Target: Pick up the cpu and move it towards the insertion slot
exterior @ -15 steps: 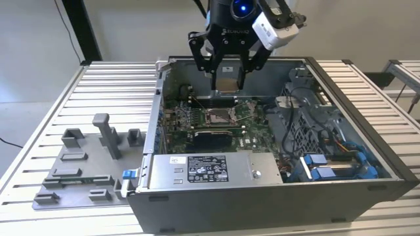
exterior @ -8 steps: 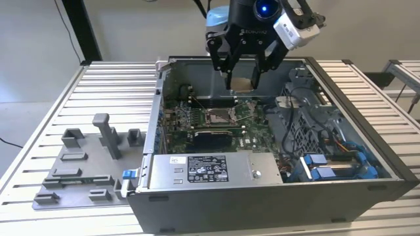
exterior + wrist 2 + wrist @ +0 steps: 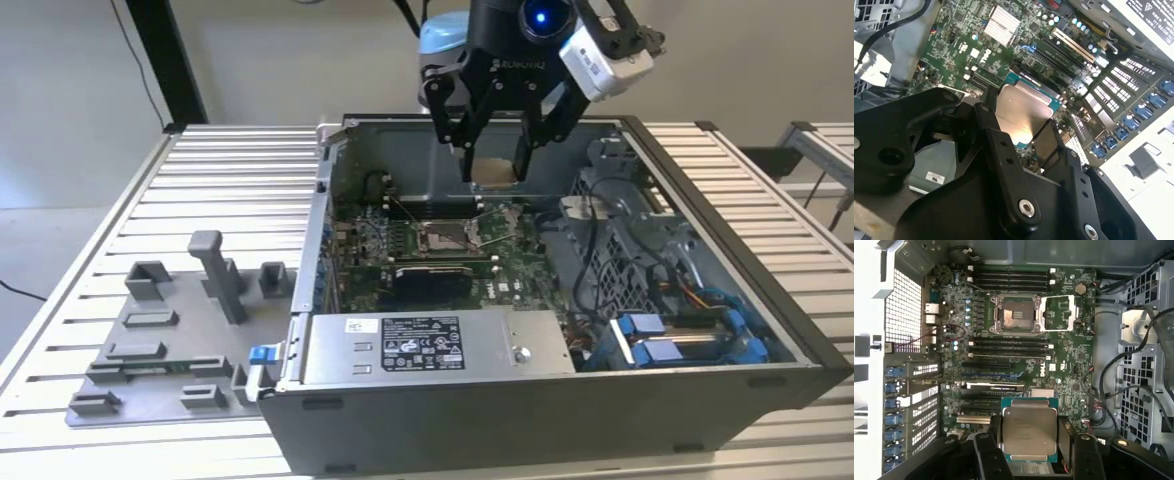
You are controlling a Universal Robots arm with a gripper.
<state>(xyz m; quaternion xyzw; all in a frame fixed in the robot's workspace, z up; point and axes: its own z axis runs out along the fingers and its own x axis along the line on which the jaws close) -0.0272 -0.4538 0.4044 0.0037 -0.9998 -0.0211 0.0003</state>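
My gripper [image 3: 495, 176] is shut on the cpu [image 3: 497, 168] and holds it by two opposite edges in the air, inside the open computer case. In the exterior view its top looks tan-gold; in both wrist views its silvery top faces the camera [image 3: 1029, 430] [image 3: 1021, 112], with black fingers [image 3: 990, 440] on either side. The insertion slot [image 3: 447, 237] is a silver-framed socket with a dark centre on the green board, below the cpu and a little toward the exterior view's left. In the first wrist view the slot [image 3: 1015, 314] lies open, apart from the cpu, with its load plate [image 3: 1060, 314] folded aside.
The case wall [image 3: 320, 215] rims the board. A silver power supply [image 3: 441, 345] sits at the case front, with blue-tabbed drive bays [image 3: 681, 335] and cables [image 3: 607, 250] on the exterior view's right. A grey fixture [image 3: 174, 340] with upright blocks stands on the slatted table outside the case.
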